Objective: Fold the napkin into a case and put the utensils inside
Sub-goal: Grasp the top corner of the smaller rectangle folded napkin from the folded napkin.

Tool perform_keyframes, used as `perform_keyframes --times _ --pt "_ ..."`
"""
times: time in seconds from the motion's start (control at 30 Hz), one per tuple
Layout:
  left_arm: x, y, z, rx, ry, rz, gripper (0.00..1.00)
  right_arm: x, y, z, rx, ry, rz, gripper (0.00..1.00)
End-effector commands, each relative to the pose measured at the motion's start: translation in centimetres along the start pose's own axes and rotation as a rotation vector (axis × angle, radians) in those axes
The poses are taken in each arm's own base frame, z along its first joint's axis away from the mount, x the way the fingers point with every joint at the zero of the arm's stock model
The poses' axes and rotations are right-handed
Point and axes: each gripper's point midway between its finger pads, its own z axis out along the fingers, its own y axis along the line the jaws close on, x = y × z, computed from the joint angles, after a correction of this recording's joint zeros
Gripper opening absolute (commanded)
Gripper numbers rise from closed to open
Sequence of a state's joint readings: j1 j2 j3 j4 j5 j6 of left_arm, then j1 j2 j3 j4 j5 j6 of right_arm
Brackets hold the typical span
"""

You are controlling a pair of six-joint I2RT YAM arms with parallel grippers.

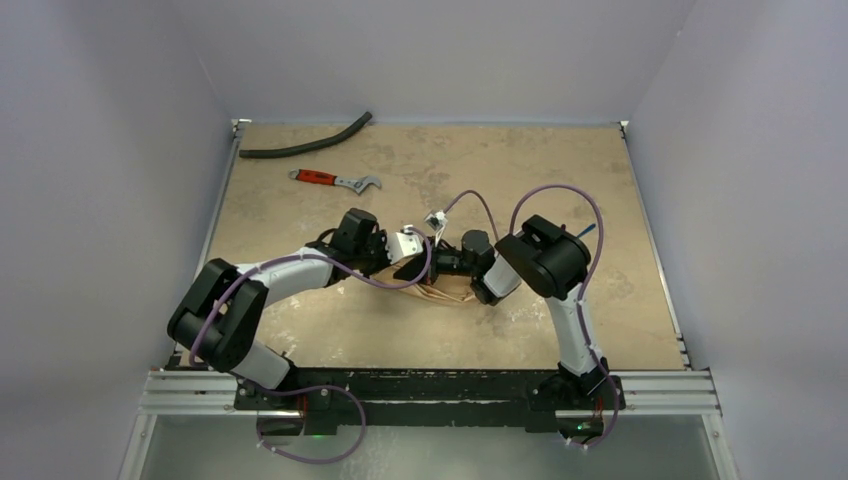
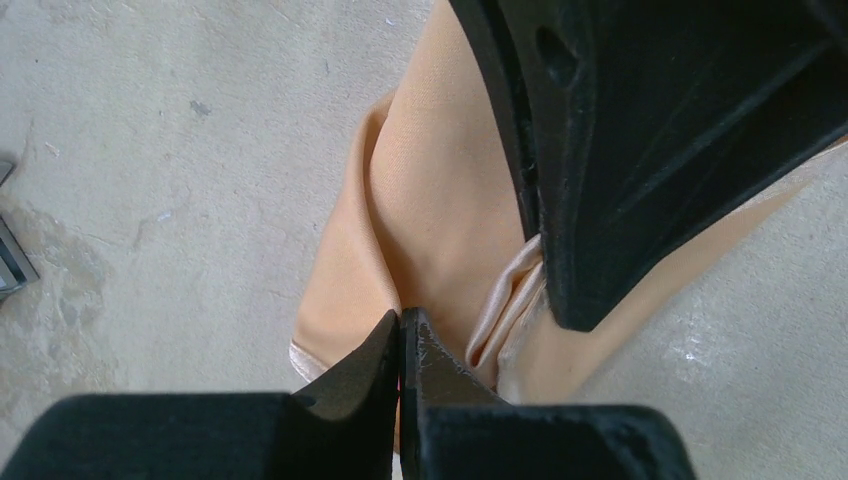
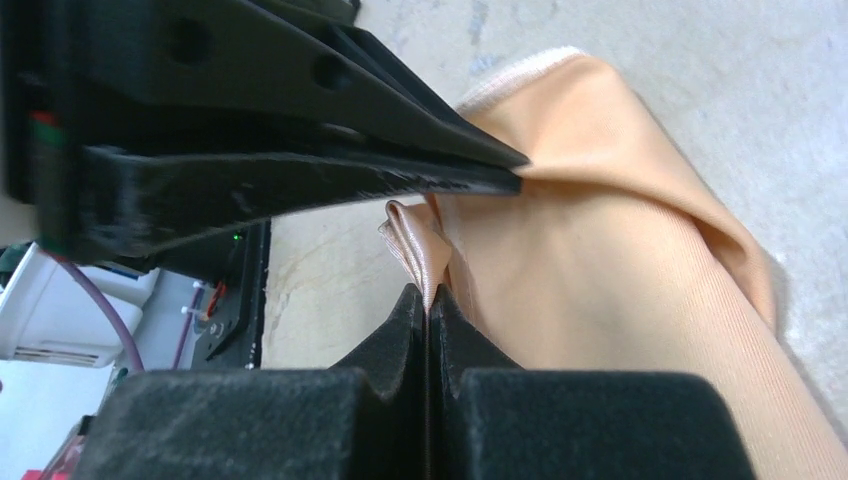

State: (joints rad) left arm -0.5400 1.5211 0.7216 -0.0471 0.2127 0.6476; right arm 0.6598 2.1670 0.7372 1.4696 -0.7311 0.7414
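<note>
Napkin, smooth peach cloth in soft folds, mottled beige table

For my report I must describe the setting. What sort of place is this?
Most likely a robot test booth in a laboratory, not a home. Plain grey walls close in one table, and the left arm and right arm are mounted on a metal rail at its edge.

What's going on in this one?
Both arms meet over the bunched napkin. The left fingers are shut on one edge of it, and the right fingers pinch a fold close beside them. The cloth is only loosely gathered, not yet a case, and no utensils are in it.
</note>
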Motion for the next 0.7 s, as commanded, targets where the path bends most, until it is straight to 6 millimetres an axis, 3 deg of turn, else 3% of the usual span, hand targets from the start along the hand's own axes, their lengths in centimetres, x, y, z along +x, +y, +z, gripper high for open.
perform_keyframes --times 0.0,0.13,0.37,0.67 --pt "-2.1 0.4 -0.7 -0.011 -0.074 0.006 0.0 1.3 -2.2 0.0 0.077 0.038 0.068 0.0" --pt "-2.0 0.3 -0.9 -0.008 -0.07 0.007 0.0 2.9 -3.0 -0.5 0.099 0.062 0.106 0.0" --pt "-2.6 -0.4 -1.3 0.024 -0.103 0.016 0.0 3.6 -3.4 -0.6 0.108 0.077 0.174 0.0" --pt "-2.3 -0.6 -1.8 0.031 -0.096 0.037 0.0 6.0 -5.7 -1.8 0.269 0.165 0.281 0.0"
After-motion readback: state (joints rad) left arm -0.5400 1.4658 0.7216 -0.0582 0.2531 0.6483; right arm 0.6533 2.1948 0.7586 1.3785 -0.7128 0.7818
